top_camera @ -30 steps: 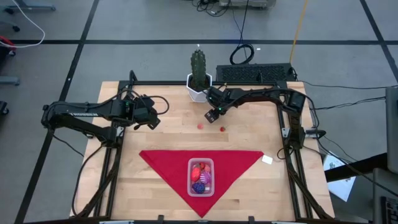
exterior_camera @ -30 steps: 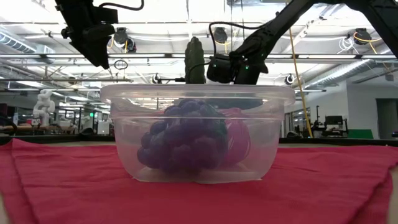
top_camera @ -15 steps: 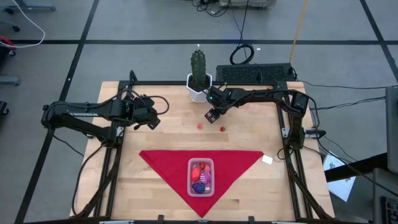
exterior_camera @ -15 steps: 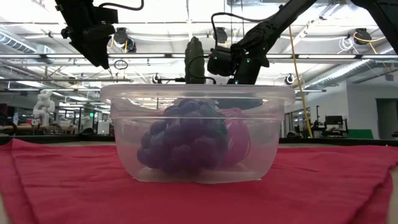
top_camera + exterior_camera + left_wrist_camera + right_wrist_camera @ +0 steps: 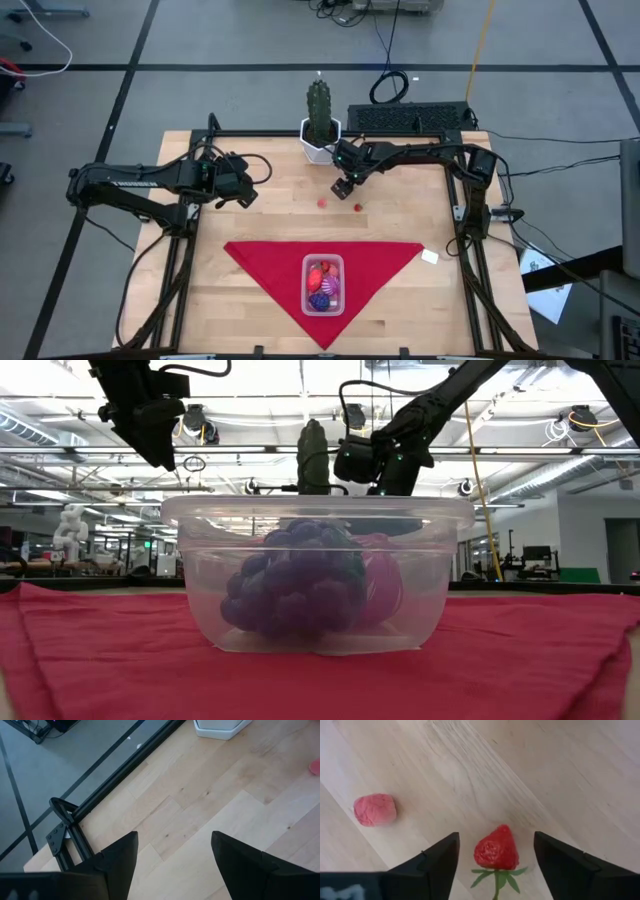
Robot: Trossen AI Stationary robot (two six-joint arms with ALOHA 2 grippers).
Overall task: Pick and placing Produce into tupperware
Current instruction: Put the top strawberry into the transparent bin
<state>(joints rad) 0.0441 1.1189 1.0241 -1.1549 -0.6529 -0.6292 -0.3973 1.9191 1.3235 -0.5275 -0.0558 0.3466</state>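
A red strawberry point(image 5: 496, 851) with a green stalk lies on the bare wood, and a pink piece point(image 5: 375, 810) lies beside it; in the high view they are the strawberry point(image 5: 357, 208) and the pink piece point(image 5: 322, 202). My right gripper point(image 5: 342, 186) hangs open above them, and in its wrist view the strawberry shows between the fingers point(image 5: 440, 857), with a gap on each side. The clear tupperware point(image 5: 323, 257) stands on a red cloth point(image 5: 260, 255) and holds purple grapes point(image 5: 295, 585) and red and pink pieces. My left gripper point(image 5: 245, 190) waits open at the left.
A green cactus in a white pot point(image 5: 320, 125) stands at the far edge, just behind my right gripper. A small white tag point(image 5: 430, 256) lies to the right of the cloth. Bare wood lies between the loose pieces and the cloth.
My right gripper has rolled a little at the wrist above the loose pieces. The strawberry and the pink piece lie where they were.
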